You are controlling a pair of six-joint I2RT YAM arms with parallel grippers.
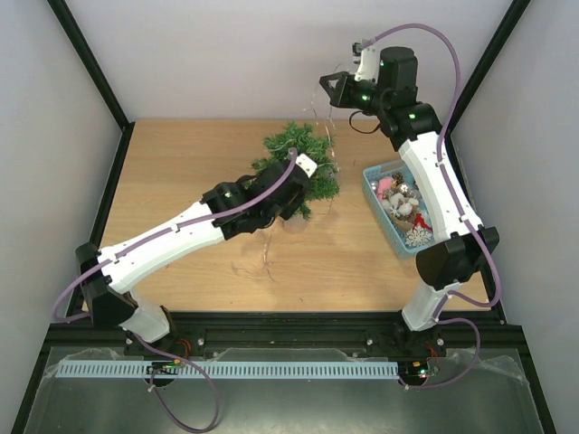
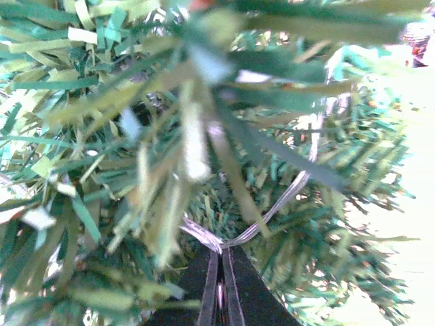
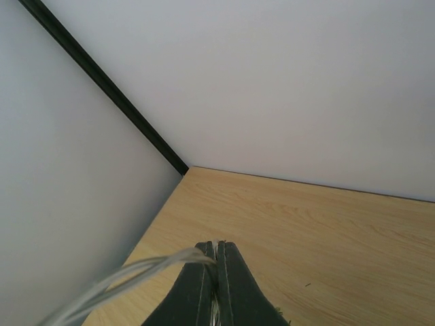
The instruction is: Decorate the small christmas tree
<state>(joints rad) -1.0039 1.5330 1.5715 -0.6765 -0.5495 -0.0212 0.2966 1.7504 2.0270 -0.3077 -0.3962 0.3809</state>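
Blurred needles of the small christmas tree [image 2: 81,88] press almost against the left wrist lens and fill that frame. In the top view the table [image 1: 199,163] spreads across the middle. The tree stands at its upper centre, and the blue basket [image 1: 371,185] of ornaments sits apart to the right. The left gripper [image 2: 219,261], low centre in its own view, is clenched on a silver strand [image 2: 285,197] looping up through the branches. The right gripper [image 3: 217,252], raised at the top view's upper right, pinches what seems the same strand. The step in hand looks like draping the strand over the tree. Next the left probably has to tuck it in while the right feeds slack. The strand is too thin to follow along its whole run, and the tree's base is hard to make out beside the left arm.
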